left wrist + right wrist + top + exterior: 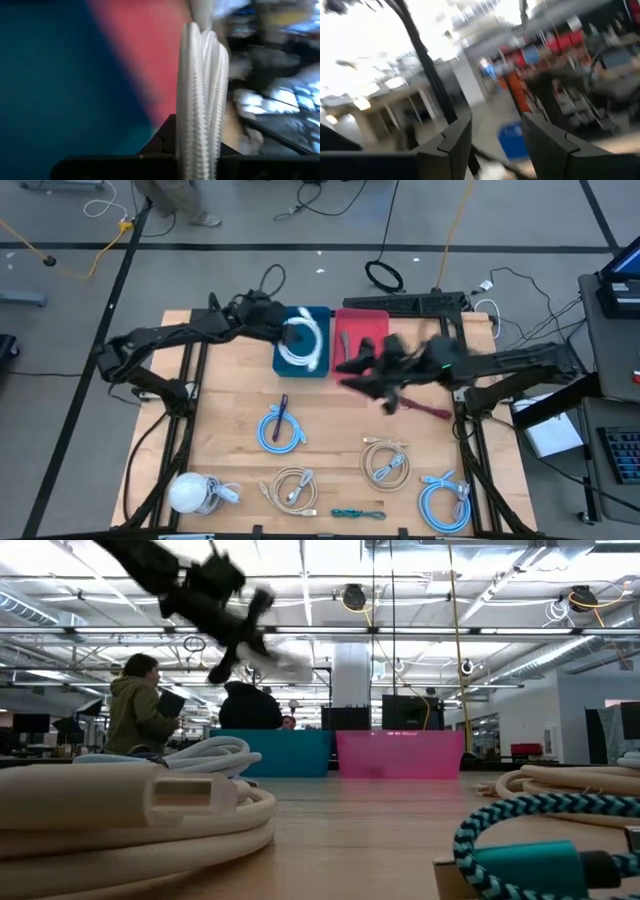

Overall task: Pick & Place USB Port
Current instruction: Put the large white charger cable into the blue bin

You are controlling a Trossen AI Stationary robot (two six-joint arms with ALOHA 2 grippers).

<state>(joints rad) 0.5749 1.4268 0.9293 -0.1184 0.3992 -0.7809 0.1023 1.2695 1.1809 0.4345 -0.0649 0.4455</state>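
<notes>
High view first, starting at the near edge of the worktop: a white rounded object sits at the left corner, with a beige coiled cable beside it and a small teal cable just past that. At the near right corner lies a light blue coil, and a second beige coil rests a little further in. A blue coil sits nearer the middle, left of centre.

Moving up the worktop, the right gripper hangs in the air over the middle, just in front of the pink bin; its fingers stand apart with nothing between them, and the right wrist view shows the same gap with only the blurred room beyond.

Further back, the left gripper is over the blue bin, fingers clenched on a white coiled cable that hangs above that bin. In the left wrist view the white strands rise straight out from between the dark fingers, with blue and pink blurred behind.

Low view, at the far edge: the two bins stand side by side, a narrow gap between them, blue to the left and pink to the right. Beyond the worktop, a person in an olive hooded top stands in the room.
</notes>
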